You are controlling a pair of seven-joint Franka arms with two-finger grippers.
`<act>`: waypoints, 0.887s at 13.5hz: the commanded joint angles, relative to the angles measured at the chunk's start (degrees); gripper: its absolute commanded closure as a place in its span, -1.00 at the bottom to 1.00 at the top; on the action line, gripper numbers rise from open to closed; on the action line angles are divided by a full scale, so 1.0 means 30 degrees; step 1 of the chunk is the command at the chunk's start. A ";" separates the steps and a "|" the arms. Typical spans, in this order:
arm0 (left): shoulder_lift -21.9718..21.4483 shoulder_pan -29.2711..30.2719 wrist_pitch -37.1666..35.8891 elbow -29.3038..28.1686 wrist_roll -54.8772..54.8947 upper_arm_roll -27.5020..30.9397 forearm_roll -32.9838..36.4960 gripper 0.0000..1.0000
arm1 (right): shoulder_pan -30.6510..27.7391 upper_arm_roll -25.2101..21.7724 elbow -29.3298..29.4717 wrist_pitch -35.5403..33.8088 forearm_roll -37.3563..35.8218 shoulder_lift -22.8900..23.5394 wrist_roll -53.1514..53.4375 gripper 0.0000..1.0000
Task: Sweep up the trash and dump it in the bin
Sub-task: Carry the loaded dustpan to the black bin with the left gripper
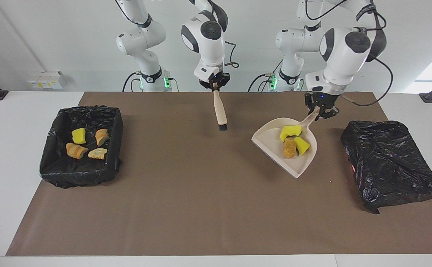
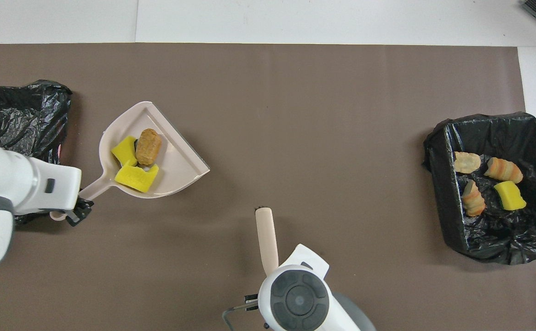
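The left gripper (image 1: 321, 112) is clamped on the handle of the dustpan (image 1: 275, 139), holding it up in the air over the mat (image 1: 201, 207), just beside the crumpled black bag (image 1: 390, 163) at the left arm's end of the table; pan's tilted a bit, open edge pointing away from the robots. Riding in the pan is some of the trash (image 1: 292, 140): two yellow sponge chunks and one golden-brown bread lump, all bunched up near the handle end.

The right gripper (image 1: 214, 85) is closed on the top of the brush (image 1: 220, 109), which hangs bristles-down over the middle of the mat; can't tell if the bristles touch it.

Over at the right arm's end sits the bin (image 1: 54, 155), lined with a black bag; four more bits of trash lie in it already, one yellow and three bread-like.
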 commanded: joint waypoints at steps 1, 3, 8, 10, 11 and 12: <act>0.1348 0.2354 -0.1546 0.2668 0.2187 -0.0201 -0.0204 1.00 | 0.1529 -0.0011 -0.0866 0.1621 -0.0431 0.0477 0.2325 1.00; 0.1965 0.3468 -0.2102 0.3929 0.2308 -0.0143 -0.0058 1.00 | 0.2906 -0.0040 -0.1365 0.2881 -0.0489 0.1412 0.3850 1.00; 0.4100 0.7158 -0.2627 0.7609 0.2395 0.0352 0.1371 1.00 | 0.2971 -0.0040 -0.1281 0.3418 -0.0577 0.1855 0.4268 -0.08; 0.5216 0.8273 -0.4119 0.9554 0.2862 0.0384 0.1377 1.00 | 0.2592 -0.0185 -0.0494 0.2310 -0.0577 0.1652 0.4122 -0.22; 0.5568 0.8568 -0.4358 1.0082 0.2893 0.0443 0.1349 1.00 | 0.2184 -0.0186 0.0237 0.1200 -0.0577 0.1651 0.4092 -0.23; 0.5774 0.9180 -0.4390 1.0348 0.2981 0.0501 0.1349 1.00 | 0.1774 -0.0186 0.0882 0.0377 -0.0606 0.1593 0.4005 -0.29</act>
